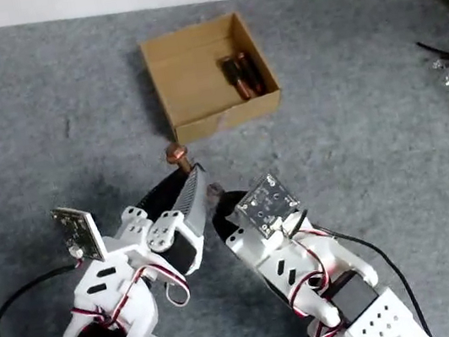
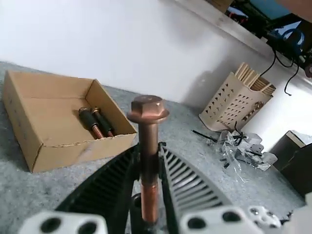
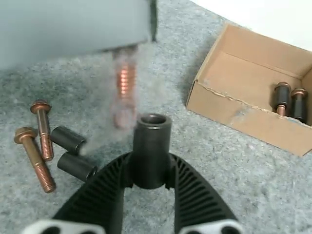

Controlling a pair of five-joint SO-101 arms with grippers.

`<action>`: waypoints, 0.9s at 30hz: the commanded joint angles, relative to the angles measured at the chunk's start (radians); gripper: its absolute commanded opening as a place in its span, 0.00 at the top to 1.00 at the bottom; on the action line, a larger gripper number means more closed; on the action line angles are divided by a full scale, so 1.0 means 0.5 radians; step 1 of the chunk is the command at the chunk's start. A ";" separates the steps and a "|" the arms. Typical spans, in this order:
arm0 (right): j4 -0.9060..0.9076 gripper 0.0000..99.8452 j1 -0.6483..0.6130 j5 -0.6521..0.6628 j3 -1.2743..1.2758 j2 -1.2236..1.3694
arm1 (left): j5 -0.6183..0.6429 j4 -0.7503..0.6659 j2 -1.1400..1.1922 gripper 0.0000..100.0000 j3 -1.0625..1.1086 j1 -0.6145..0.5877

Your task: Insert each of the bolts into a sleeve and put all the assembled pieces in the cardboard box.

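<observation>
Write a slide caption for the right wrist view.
Right gripper holds a black cylindrical sleeve upright near a copper-coloured threaded bolt, brown cardboard box beyond.

Two arms with white printed shells: left arm [image 1: 113, 301], right arm [image 1: 309, 270]. Black servo blocks sit between the segments. Thin red, white and black wires loop along both. A black cable [image 1: 14, 297] curves out beside the left arm. Each wrist has a small bare circuit board: left [image 1: 78, 232], right [image 1: 266, 205]. Fingers [image 3: 105, 195] are black, ribbed and tapered. The white finger mounts [image 2: 63, 223] have dark screw holes.
</observation>
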 commanded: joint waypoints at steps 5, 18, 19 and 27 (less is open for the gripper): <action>-0.072 1.00 -0.029 0.028 -0.026 -0.026 | 0.003 -0.316 -0.029 1.00 0.124 0.002; -0.069 1.00 -0.026 0.028 -0.026 -0.026 | 0.000 -0.562 -0.029 1.00 0.293 -0.054; -0.069 1.00 -0.026 0.034 -0.026 -0.026 | 0.003 -0.562 -0.029 1.00 0.296 -0.063; -0.072 1.00 -0.014 0.037 -0.026 -0.026 | 0.012 -0.411 -0.032 1.00 0.278 -0.044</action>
